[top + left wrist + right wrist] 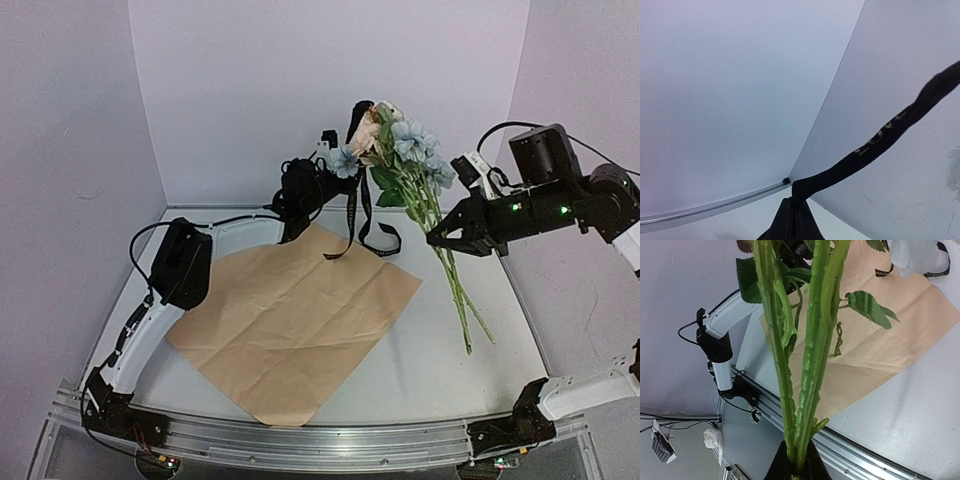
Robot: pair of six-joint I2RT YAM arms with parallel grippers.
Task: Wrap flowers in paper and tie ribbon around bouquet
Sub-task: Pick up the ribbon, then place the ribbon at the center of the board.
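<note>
Nearest, a metal rail [300, 440] runs along the near edge of the table [440, 380], with the left arm base [105, 400] and right arm base [515, 428] bolted to it

Just beyond, the paper [290, 320] lies spread flat on the table, tan-peach side up and visibly creased. Its near corner sits close to the rail. Its left edge passes under the raised left arm [180, 265] as seen from above. The right wrist view shows the same sheet [880, 350] below and behind the stems

To the right of the paper, the flowers [405, 150] are held off the table at a slant. The stem ends point down towards the near right and the blooms are up by the back wall. Whether the stem ends touch the table cannot be told. The right jaws are clamped on the green stems [810, 365] partway along their length; the right wrist view shows the stems rising straight out from between them. The right arm [560, 205] reaches in from the right side

Farthest, at the back, the left jaws are together on the ribbon [880, 135]. The left wrist view shows the black strip with light lettering coming out from between the closed tips and running up to the right. From above, the ribbon [352, 215] hangs down beside the blooms, and its loops lie at the far edge of the paper
</note>
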